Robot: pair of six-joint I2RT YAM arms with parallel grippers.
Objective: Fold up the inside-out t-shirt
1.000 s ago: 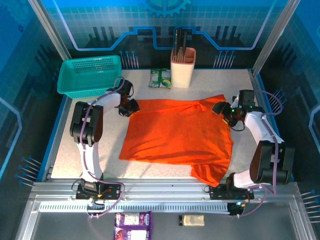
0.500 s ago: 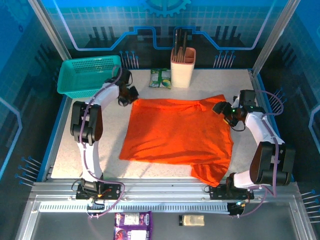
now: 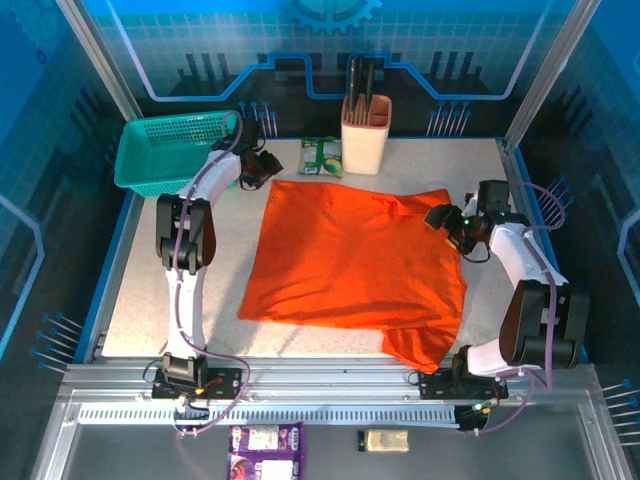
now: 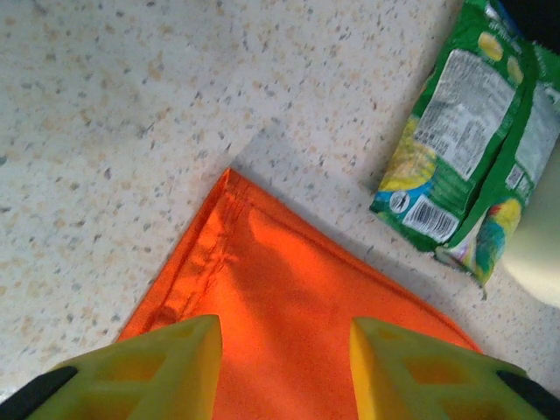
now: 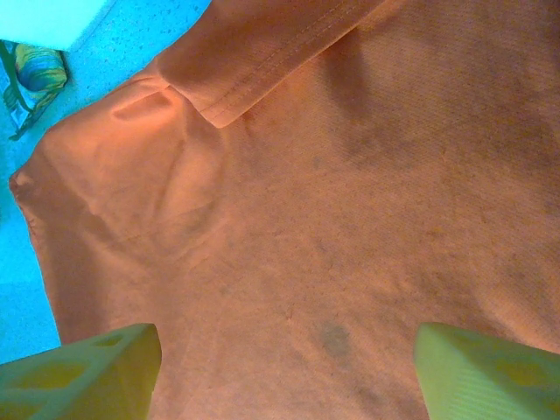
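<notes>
Orange t-shirt flat; left pincer parted over corner

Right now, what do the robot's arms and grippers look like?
The left arm and right arm are white links with black joints, thin purple cables looping alongside. The left gripper and right gripper have chunky yellow-green fingers.

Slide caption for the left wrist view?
Open left gripper over a hemmed corner of the orange t-shirt; green snack packet nearby.
</notes>
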